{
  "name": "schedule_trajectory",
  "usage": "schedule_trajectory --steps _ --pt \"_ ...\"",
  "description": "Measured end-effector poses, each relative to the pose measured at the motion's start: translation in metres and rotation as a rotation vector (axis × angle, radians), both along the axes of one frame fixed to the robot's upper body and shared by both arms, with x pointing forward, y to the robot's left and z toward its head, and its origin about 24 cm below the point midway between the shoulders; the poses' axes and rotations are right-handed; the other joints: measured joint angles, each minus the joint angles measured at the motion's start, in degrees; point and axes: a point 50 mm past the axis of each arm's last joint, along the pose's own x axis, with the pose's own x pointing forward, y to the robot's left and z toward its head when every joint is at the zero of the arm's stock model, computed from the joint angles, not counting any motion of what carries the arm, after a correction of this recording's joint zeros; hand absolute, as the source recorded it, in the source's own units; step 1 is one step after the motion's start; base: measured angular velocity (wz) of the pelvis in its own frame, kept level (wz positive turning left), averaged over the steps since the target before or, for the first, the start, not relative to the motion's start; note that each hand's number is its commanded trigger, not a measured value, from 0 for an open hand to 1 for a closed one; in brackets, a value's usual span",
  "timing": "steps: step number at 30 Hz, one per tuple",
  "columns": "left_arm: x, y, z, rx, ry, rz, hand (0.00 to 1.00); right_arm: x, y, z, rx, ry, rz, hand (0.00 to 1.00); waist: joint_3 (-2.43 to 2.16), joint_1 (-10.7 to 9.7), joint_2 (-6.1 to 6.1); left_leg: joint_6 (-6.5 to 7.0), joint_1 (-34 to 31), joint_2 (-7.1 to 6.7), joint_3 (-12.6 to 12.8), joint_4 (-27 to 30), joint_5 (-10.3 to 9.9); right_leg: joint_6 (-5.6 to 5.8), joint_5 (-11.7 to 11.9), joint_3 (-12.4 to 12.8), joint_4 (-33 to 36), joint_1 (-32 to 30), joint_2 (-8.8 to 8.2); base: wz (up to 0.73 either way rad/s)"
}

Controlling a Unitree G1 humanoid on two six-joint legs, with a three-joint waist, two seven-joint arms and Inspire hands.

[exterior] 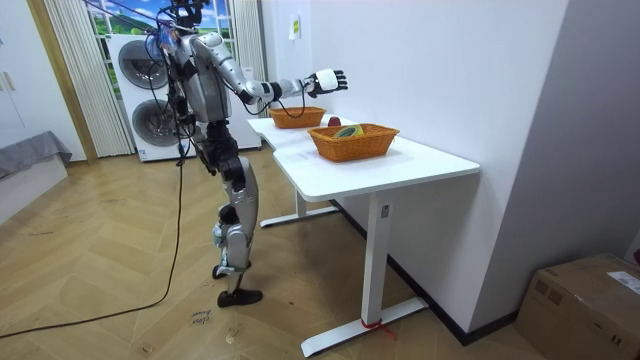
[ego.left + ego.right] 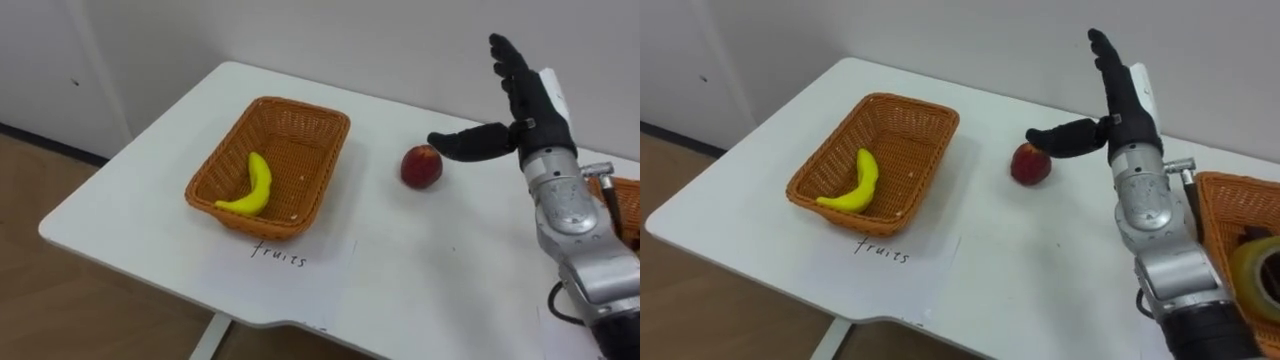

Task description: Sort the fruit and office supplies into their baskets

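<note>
Left eye view — right hand point(image 2: 530, 100) splayed, empty, just beside apple point(image 2: 421, 166) — banana point(image 2: 256, 185) lies in basket point(image 2: 300, 140).

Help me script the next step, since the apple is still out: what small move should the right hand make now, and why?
Probably lower the right hand onto the apple and close around it. The hand is open, raised just right of the apple, thumb reaching toward it. The apple lies on the table beside the fruit basket, where the banana already lies.
</note>
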Motion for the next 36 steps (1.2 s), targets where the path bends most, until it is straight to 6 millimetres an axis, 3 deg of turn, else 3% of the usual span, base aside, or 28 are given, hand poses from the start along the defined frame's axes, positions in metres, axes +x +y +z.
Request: schedule_trajectory --steps 2,4,10,20,29,36 --pt "-0.002 -0.002 -0.001 -0.002 0.004 0.004 0.00 -0.001 -0.003 -0.012 0.055 0.048 -0.026 0.00 -0.06 -0.29 0.16 0.02 -0.04 -0.07 -0.31 0.48 -0.02 0.00 0.00 -0.65 0.03 0.32 -0.09 0.08" --pt "-0.003 -0.005 -0.002 -0.012 0.010 -0.003 0.00 -0.001 -0.004 -0.021 0.123 0.084 -0.046 0.00 0.28 -0.50 0.87 0.04 -0.23 -0.09 -0.40 0.65 -0.04 0.00 0.00 -1.09 0.14 0.30 -0.19 0.05" --pt "-0.002 -0.010 -0.003 -0.028 0.009 -0.009 0.00 -0.003 -0.011 -0.030 0.186 0.120 -0.080 0.00 0.28 -0.94 2.88 0.22 -0.90 -0.22 -0.60 1.46 -0.21 0.00 0.00 -2.02 1.22 -0.11 -0.61 0.03" --pt "-0.003 -0.013 -0.004 -0.036 0.016 -0.032 0.00 -0.005 -0.015 -0.040 0.223 0.166 -0.098 0.00 0.41 -0.89 2.39 0.22 -0.90 -0.16 -0.53 1.65 -0.21 -0.01 0.00 -2.15 1.30 -0.15 -0.60 0.00" --pt "-0.020 -0.018 -0.006 -0.057 0.063 -0.033 0.00 -0.009 -0.016 -0.054 0.279 0.209 -0.137 0.00 0.17 -1.06 4.33 0.22 -0.90 -0.17 -0.60 1.42 -0.21 -0.02 0.01 -2.43 1.15 -0.12 -0.66 0.00" --pt "-0.028 -0.020 -0.006 -0.074 0.084 -0.027 0.00 -0.010 -0.015 -0.060 0.304 0.228 -0.149 0.00 0.19 -0.99 4.26 0.22 -1.06 -0.26 -0.94 1.39 -0.20 0.00 0.00 -3.55 1.24 -0.11 -0.84 0.02"
